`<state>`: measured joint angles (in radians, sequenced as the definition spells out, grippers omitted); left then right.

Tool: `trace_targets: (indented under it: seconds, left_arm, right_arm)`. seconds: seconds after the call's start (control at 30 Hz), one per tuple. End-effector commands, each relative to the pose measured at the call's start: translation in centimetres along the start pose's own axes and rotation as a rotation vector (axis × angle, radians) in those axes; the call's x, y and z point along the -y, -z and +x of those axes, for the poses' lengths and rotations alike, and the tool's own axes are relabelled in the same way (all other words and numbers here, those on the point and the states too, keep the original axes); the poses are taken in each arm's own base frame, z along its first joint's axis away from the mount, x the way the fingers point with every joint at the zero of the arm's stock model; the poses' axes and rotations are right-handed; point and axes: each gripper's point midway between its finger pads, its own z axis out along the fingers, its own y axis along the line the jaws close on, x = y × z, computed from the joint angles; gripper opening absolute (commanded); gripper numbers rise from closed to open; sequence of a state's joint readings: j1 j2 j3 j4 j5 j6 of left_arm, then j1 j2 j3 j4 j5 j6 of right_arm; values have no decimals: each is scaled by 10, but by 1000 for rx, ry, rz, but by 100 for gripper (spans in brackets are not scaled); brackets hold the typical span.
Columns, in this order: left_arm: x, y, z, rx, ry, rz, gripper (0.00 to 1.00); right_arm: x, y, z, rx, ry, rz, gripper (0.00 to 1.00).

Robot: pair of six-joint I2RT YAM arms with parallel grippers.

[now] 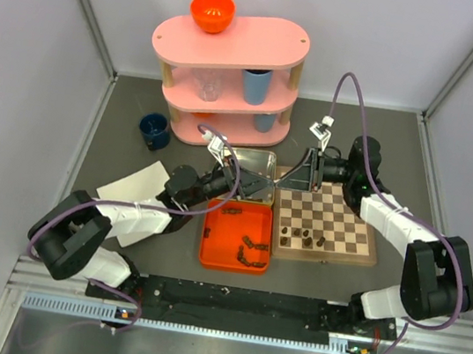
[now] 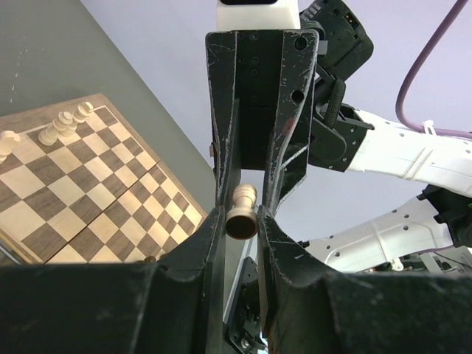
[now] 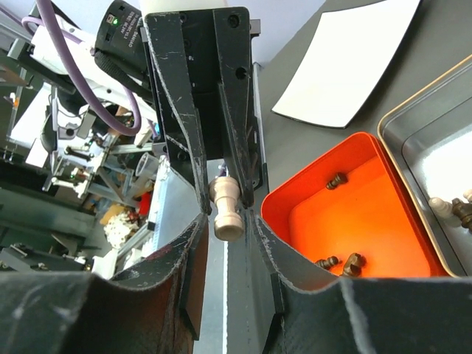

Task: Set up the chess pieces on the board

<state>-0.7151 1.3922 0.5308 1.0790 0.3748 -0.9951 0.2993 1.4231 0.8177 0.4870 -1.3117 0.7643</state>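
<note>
My left gripper [image 1: 274, 176] and right gripper [image 1: 298, 172] meet tip to tip above the gap between the silver tin and the board [image 1: 332, 255]. A pale cream chess piece [image 2: 242, 212] lies lengthwise between them. My left gripper [image 2: 242, 221] is shut on its base. My right gripper [image 3: 227, 221] stands round the other end [image 3: 226, 206] with a small gap on each side. Several dark pieces [image 1: 303, 236] stand on the board's near rows. Cream pieces [image 2: 66, 122] stand on its far edge [image 2: 88, 192]. More dark pieces [image 1: 248, 246] lie in the orange tray.
The orange tray [image 1: 207, 244] sits left of the board, the silver tin [image 1: 268, 155] behind it with cream pieces [image 3: 442, 206] inside. White paper [image 1: 132, 193] lies at the left. A pink shelf [image 1: 228, 51], an orange bowl [image 1: 212, 11] and a blue cup [image 1: 154, 129] stand at the back.
</note>
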Motion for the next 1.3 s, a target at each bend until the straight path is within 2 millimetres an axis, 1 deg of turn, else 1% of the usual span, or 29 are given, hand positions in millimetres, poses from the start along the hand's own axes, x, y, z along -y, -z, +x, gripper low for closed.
trace_targets:
  seconds: [0.0, 0.27, 0.57, 0.77, 0.8, 0.97, 1.0, 1.1, 1.13, 1.17, 1.2, 1.23, 1.27]
  left_arm:
    - [20, 3, -14, 59, -49, 56, 0]
    - [19, 3, -11, 48, -41, 55, 0]
    - [19, 1, -9, 39, -42, 54, 0]
    - [17, 1, -6, 36, -37, 49, 0]
    - [17, 1, -7, 39, -40, 48, 0]
    - [15, 2, -6, 37, -42, 36, 0]
    - [14, 2, -6, 36, -41, 33, 0]
    - [13, 3, -6, 40, -43, 27, 1]
    - [12, 3, -7, 40, -46, 22, 7]
    - [9, 4, -6, 35, -43, -2, 22]
    - [7, 6, -7, 34, -46, -20, 32]
    - [3, 7, -7, 32, -68, -46, 40]
    - [8, 11, -13, 39, -87, -47, 56]
  right_arm:
    - [-8, -2, -5, -4, 59, -28, 28]
    - [-8, -2, -7, -4, 57, -27, 34]
    - [-10, -2, -9, 0, 60, -30, 33]
    - [-10, -1, -10, 5, 65, -30, 28]
    - [-9, -1, -10, 6, 65, -29, 24]
    - [-9, 0, -10, 5, 70, -30, 18]
    - [-10, 0, -10, 3, 74, -33, 13]
    - [-9, 0, -9, -3, 83, -33, 6]
    - [-9, 0, -7, -8, 85, -32, 5]
    - [-10, 0, -9, -9, 96, -29, 4]
    - [-8, 0, -10, -8, 136, -21, 4]
    - [-4, 1, -5, -20, 92, -3, 4]
    - [-5, 1, -8, -20, 112, 6, 4]
